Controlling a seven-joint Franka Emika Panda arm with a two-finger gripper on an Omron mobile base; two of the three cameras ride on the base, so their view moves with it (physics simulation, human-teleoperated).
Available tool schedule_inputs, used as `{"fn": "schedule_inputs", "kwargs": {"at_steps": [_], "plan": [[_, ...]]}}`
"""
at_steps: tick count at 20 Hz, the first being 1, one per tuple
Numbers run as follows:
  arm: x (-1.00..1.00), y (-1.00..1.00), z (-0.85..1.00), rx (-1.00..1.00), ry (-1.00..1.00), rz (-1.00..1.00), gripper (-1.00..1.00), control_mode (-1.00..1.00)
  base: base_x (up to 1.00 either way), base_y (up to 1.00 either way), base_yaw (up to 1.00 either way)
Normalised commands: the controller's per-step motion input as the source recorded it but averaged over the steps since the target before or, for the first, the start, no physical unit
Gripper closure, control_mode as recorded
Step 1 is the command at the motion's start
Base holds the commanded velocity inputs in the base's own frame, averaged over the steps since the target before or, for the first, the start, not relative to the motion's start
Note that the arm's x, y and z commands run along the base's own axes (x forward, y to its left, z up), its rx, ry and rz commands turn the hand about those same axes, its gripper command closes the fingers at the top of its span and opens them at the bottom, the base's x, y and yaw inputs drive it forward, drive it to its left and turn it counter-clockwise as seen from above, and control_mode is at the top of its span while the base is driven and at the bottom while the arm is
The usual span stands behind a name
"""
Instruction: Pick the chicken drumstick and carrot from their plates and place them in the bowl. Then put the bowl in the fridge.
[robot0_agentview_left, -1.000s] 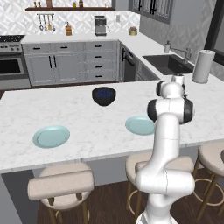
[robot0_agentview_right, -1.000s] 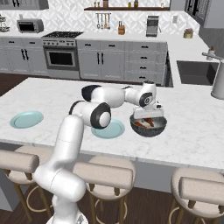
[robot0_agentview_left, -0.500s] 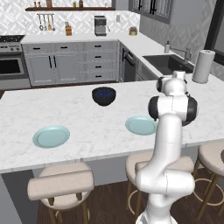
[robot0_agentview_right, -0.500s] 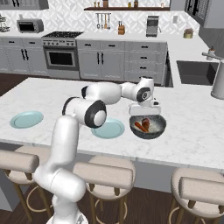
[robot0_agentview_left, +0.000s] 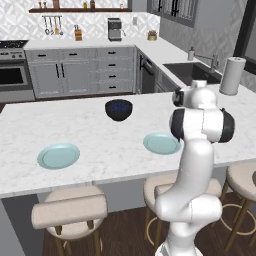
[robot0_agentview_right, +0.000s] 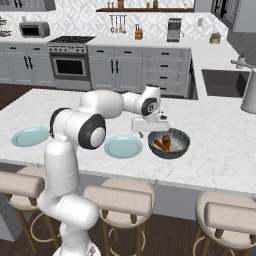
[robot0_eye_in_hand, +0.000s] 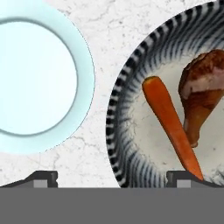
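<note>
The black bowl (robot0_agentview_right: 170, 144) stands on the island just right of a teal plate (robot0_agentview_right: 123, 146). In it the orange carrot (robot0_eye_in_hand: 170, 127) lies beside the brown chicken drumstick (robot0_eye_in_hand: 202, 94); both also show as the carrot (robot0_agentview_right: 159, 145) and the drumstick (robot0_agentview_right: 167, 140). My gripper (robot0_agentview_right: 150, 131) hovers over the bowl's left rim, between bowl and plate, open and holding nothing. In the hand view my gripper (robot0_eye_in_hand: 112, 179) stands wide, one tip by the empty plate (robot0_eye_in_hand: 85, 78), the other above the carrot's thin end. The bowl (robot0_agentview_left: 118, 110) shows too. The fridge is out of view.
A second teal plate (robot0_agentview_right: 30, 136) lies at the island's left end, bare. Stools (robot0_agentview_right: 117, 200) line the near edge. A paper towel roll (robot0_agentview_left: 230, 76) stands at the right, and a sink (robot0_agentview_right: 222, 82) sits in the counter behind.
The jaws have spread wide and let the carrot go into the bowl. The hand has drawn left, from over the bowl's middle to its left rim.
</note>
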Motion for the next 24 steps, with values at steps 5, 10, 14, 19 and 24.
{"fn": "schedule_inputs", "kwargs": {"at_steps": [5,10,14,19,24], "plan": [[0.00,-0.02,-0.01,-0.04,0.00,0.00,-1.00,-1.00,0.00,0.00,0.00],[0.01,0.00,-0.16,-0.07,0.00,0.00,-1.00,-1.00,0.00,0.00,0.00],[0.17,-0.01,-0.14,-0.05,0.00,0.00,-1.00,-1.00,0.00,0.00,0.00],[0.04,-0.14,-0.16,-0.02,0.00,0.00,-1.00,-1.00,0.00,0.00,0.00],[0.00,-0.18,-0.33,0.00,0.00,0.00,-1.00,-1.00,0.00,0.00,0.00]]}}
